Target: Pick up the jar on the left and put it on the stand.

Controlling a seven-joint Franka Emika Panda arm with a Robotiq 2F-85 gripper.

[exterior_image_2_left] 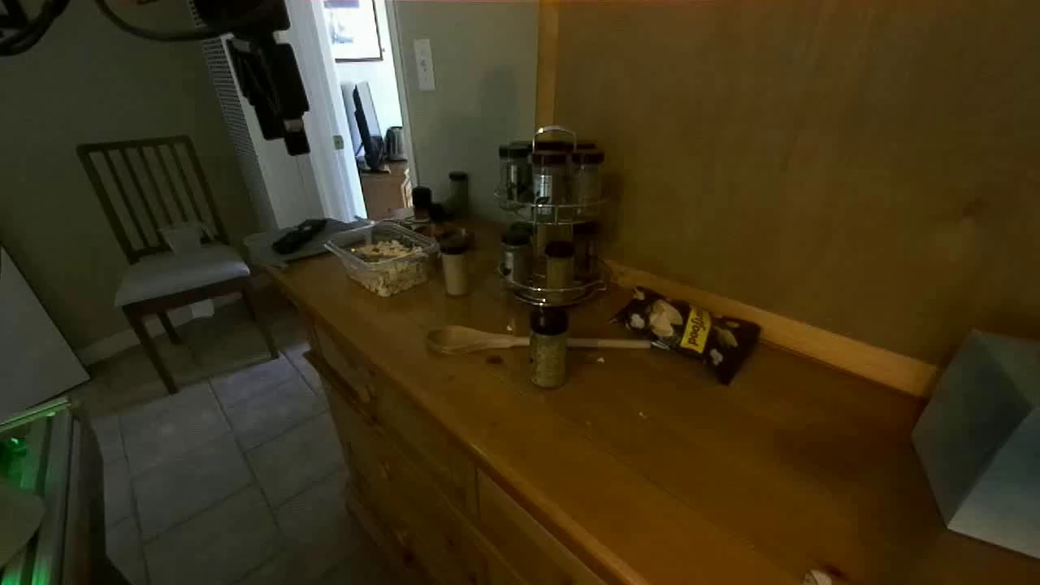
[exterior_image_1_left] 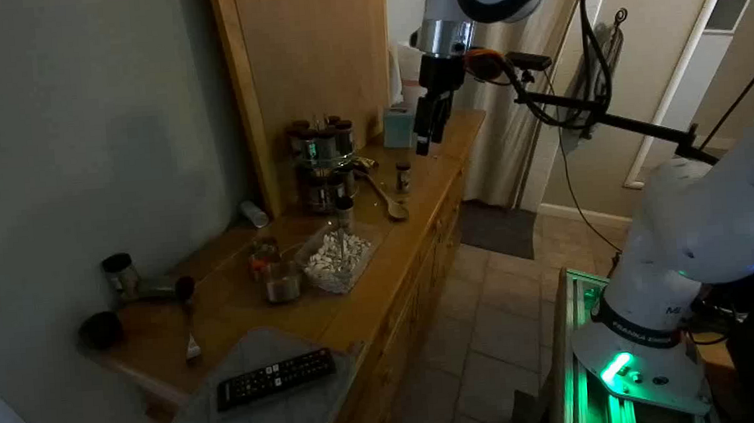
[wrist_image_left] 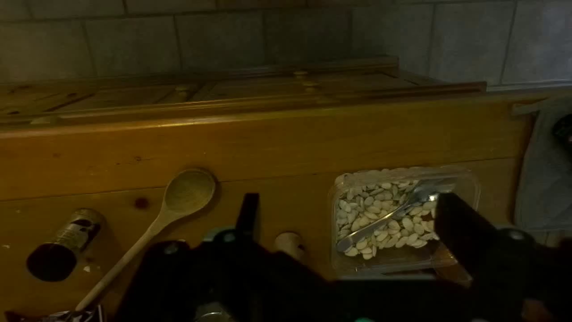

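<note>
Honey-brown wood forms the desk [exterior_image_2_left: 691,479], its long drawer edge opposite a back edge that runs along an upright panel [exterior_image_2_left: 772,179]. Close to that back edge rises a two-tier wire stand [exterior_image_2_left: 552,213] bearing dark-lidded jars [exterior_image_2_left: 549,175]. Two more jars stand upright on the wood, and it cannot be told which one the task means: a greenish jar [exterior_image_2_left: 549,357] beside a wooden spoon [exterior_image_2_left: 467,340], nearer the drawer edge than the stand is, and a paler jar [exterior_image_2_left: 456,272] just beside a clear box [wrist_image_left: 380,268] of pale seeds [wrist_image_left: 402,235], farther toward one short edge. A metal utensil [wrist_image_left: 380,222] lies across the seeds. At the corner where that short edge meets the drawer edge lies a grey mat [exterior_image_1_left: 272,421] with a black remote [exterior_image_1_left: 276,380] on it. By the back edge, at the end of the spoon's handle, lies a dark snack bag [exterior_image_2_left: 691,329]. Raised above the level of the desk, the tool [wrist_image_left: 349,197] is released, its two black fingers well apart in the wrist view.
</note>
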